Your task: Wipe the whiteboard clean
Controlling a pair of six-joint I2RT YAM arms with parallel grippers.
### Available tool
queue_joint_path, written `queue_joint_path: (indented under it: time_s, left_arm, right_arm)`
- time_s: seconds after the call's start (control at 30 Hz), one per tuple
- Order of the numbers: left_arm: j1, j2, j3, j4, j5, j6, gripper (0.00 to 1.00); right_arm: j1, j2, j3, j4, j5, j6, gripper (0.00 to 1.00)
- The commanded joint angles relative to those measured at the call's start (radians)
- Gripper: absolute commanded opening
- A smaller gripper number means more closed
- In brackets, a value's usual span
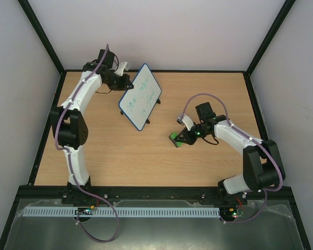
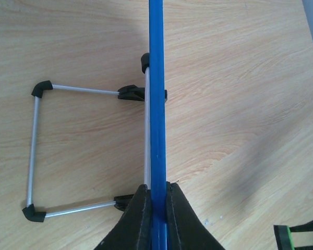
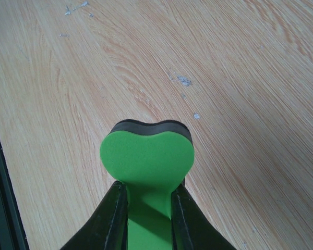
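Note:
The whiteboard (image 1: pixel 140 97) stands tilted on its wire stand at the table's middle back, blue-framed, with faint green handwriting on its face. My left gripper (image 1: pixel 123 83) is shut on its upper left edge; in the left wrist view the blue frame (image 2: pixel 157 104) runs edge-on between the closed fingers (image 2: pixel 138 219), with the wire stand (image 2: pixel 34 151) and black feet to the left. My right gripper (image 1: pixel 181 136) is shut on the green eraser (image 1: pixel 175 139), low over the table to the right of the board. The squeezed green foam (image 3: pixel 146 156) with its black felt layer shows at the lower middle of the right wrist view.
The wooden table (image 1: pixel 146 156) is ringed by a black frame and white walls. Small white specks (image 3: pixel 183 80) lie on the wood ahead of the eraser. The eraser's green edge (image 2: pixel 287 237) shows at the lower right of the left wrist view.

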Motion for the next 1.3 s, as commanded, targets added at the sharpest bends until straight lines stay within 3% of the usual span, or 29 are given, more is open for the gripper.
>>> queue_joint_path:
  time_s: [0.0,0.6,0.83,0.97,1.03,1.13,1.27]
  left_arm:
    - [-0.013,-0.084,-0.069,-0.053,0.048,-0.06,0.03]
    - [-0.166,-0.364,-0.486,0.041,0.152,-0.087,0.03]
    - [-0.222,-0.334,-0.458,0.053,0.158,-0.088,0.03]
    - [-0.22,-0.357,-0.391,0.064,0.022,-0.105,0.13]
    - [-0.217,-0.393,-0.375,0.071,-0.049,-0.123,0.33]
    - [-0.212,-0.468,-0.398,0.06,-0.091,-0.135,0.49]
    - [-0.213,-0.606,-0.516,0.067,-0.113,-0.171,0.53]
  right_arm:
    - [-0.002,0.003,0.022,-0.018,-0.021,0.0,0.03]
    - [0.07,-0.194,0.091,0.051,0.009,0.069,0.02]
    - [0.091,-0.225,0.088,0.058,-0.003,0.093,0.02]
    - [0.09,-0.225,0.08,0.046,0.025,0.081,0.02]
    - [0.091,-0.222,0.088,0.031,0.028,0.075,0.02]
    - [0.095,-0.217,0.105,0.019,0.031,0.073,0.02]
    - [0.119,-0.203,0.122,0.038,0.056,0.089,0.02]
